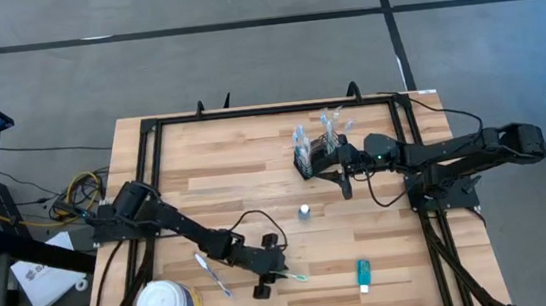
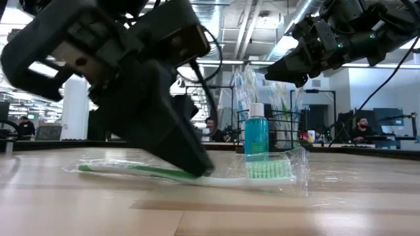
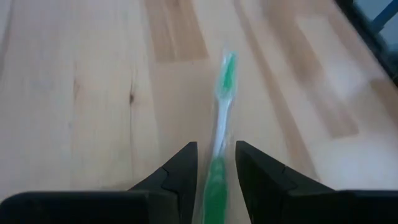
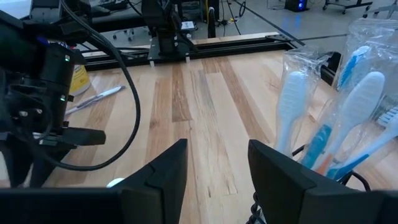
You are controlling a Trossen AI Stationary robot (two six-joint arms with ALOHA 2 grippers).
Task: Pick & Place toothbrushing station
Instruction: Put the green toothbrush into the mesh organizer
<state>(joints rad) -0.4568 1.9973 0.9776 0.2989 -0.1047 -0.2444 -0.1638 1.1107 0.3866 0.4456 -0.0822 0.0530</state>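
left wrist view: my left gripper (image 3: 216, 163) has its fingers on either side of the green toothbrush (image 3: 219, 124), which lies flat in a clear wrapper on the table (image 3: 81, 74). i can't tell if they are clamped on the handle or only bracketing it.
step in hand: i judge this is the pick of the green brush. i'd squeeze squarely on the handle and lift straight up so the slick wrapper doesn't let it slide.
high view: the black mesh caddy (image 1: 315, 154) sits at the far side of the table, well apart from this brush. my right gripper (image 1: 344, 178) is just beside it.
right wrist view: right fingers released, nothing between them. wrapped brushes (image 4: 348, 106) already stand in the caddy.
low view: the brush head and the teal bottle (image 2: 256, 134) behind it.
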